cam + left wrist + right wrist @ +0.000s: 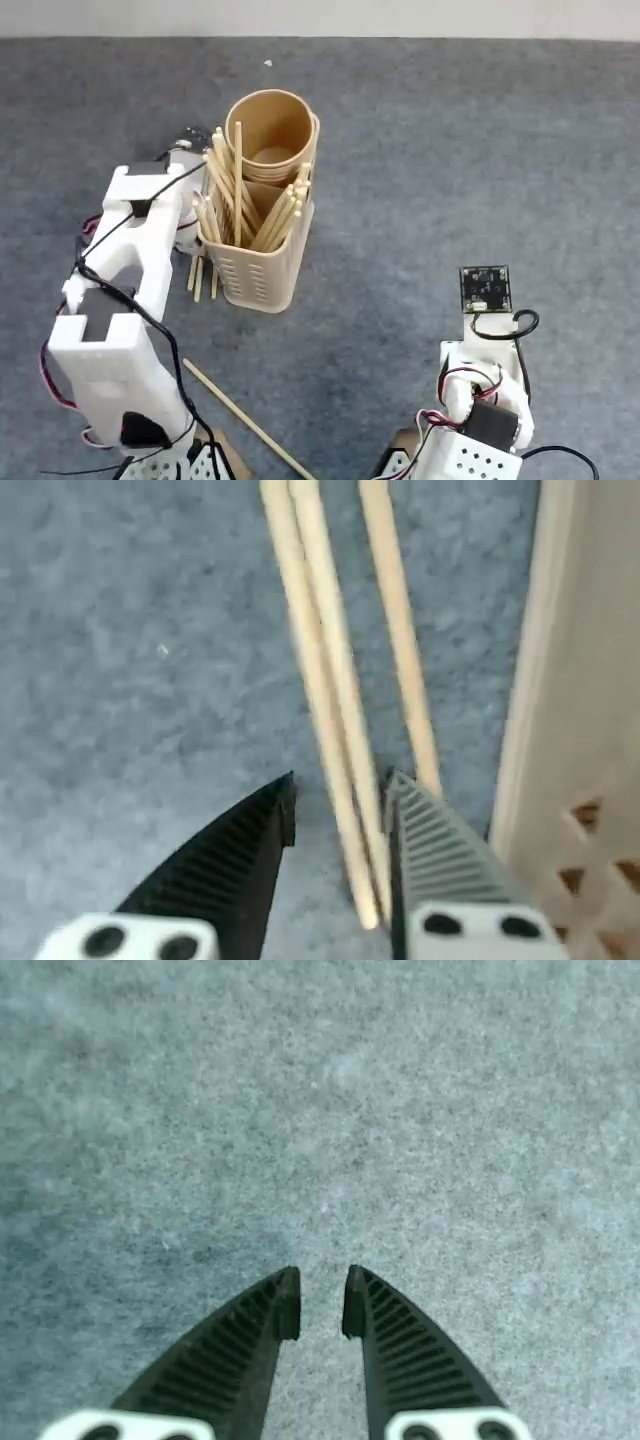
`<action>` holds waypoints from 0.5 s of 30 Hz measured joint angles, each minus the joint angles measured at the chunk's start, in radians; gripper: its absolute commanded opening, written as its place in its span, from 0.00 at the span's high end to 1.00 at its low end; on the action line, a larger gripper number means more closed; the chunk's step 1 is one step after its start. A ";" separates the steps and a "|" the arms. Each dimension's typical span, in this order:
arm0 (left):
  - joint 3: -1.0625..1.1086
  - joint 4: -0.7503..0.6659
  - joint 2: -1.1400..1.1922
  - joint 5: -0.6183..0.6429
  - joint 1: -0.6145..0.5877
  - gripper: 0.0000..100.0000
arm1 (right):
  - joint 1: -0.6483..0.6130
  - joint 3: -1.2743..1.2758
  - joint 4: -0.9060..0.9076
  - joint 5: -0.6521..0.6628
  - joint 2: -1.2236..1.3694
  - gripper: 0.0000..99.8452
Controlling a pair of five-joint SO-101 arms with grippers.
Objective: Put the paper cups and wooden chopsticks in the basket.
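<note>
Bench [450,150]: grey, carpet-textured.

Left end effector [340,785]: jaws parted, nothing held, tips low over the bench and straddling two of three loose chopsticks [330,680]; the third lies just outside one finger. Likely poised for a pickup.

Loose chopsticks: pale wood, slim, lying parallel.

Stray chopstick [245,420]: well behind this end effector, by the arm's base.

Basket [262,270]: cream, perforated wall, just beside this end effector. It holds upright chopsticks [237,190] and nested tan paper cups [270,130].

Right end effector [321,1305]: jaws narrowly apart, empty, over bare bench, basket well apart; seemingly parked.
</note>
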 measured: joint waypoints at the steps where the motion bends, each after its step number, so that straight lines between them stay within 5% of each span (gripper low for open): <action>1: -0.008 -0.006 0.020 0.000 0.000 0.88 | 0.000 0.000 0.000 0.000 0.000 0.91; 15: -0.399 0.199 0.178 0.003 -0.127 0.98 | 0.000 0.000 0.000 0.000 0.000 0.91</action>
